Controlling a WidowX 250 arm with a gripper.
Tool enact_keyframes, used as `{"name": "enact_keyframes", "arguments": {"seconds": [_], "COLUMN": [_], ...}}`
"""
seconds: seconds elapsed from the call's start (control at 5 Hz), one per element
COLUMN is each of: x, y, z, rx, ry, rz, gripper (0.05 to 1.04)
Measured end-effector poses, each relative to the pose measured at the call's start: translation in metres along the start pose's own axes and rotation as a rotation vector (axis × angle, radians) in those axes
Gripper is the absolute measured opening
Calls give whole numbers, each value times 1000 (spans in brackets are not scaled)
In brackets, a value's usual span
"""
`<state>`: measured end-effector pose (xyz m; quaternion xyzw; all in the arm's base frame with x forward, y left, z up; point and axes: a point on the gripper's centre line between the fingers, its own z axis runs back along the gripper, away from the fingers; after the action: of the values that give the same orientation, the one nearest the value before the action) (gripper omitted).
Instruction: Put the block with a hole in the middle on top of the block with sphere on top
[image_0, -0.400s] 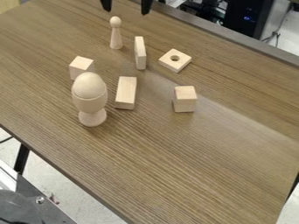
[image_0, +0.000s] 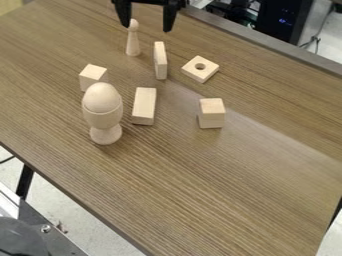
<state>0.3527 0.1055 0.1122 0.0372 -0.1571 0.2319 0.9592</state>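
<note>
The black hand (image_0: 146, 27) hangs at the top of the frame, its fingers wide apart and holding nothing, presumably ready for a first grasp. The square block with a hole (image_0: 198, 74) lies flat on the worktop (image_0: 207, 175), hole up, which should suit lowering it onto the sphere-topped peg (image_0: 133, 44), upright in the upper left, probably as the base. From the hand, the holed block sits below and to the right, well apart from its fingertips.

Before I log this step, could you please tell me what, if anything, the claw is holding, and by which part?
Nothing is held; the claw is open above the table.
</note>
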Motion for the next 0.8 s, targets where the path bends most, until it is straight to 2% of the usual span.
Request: {"name": "enact_keyframes", "arguments": {"seconds": [0.4,0.6,0.8], "x": [7,6,4], "y": [-33,-49,-60], "z": [-22,-39,-60], "rx": [-67,-112,-131], "ry": [15,29,43], "rz": [-177,-241,-266], "gripper": [1001,1001,1001]}}
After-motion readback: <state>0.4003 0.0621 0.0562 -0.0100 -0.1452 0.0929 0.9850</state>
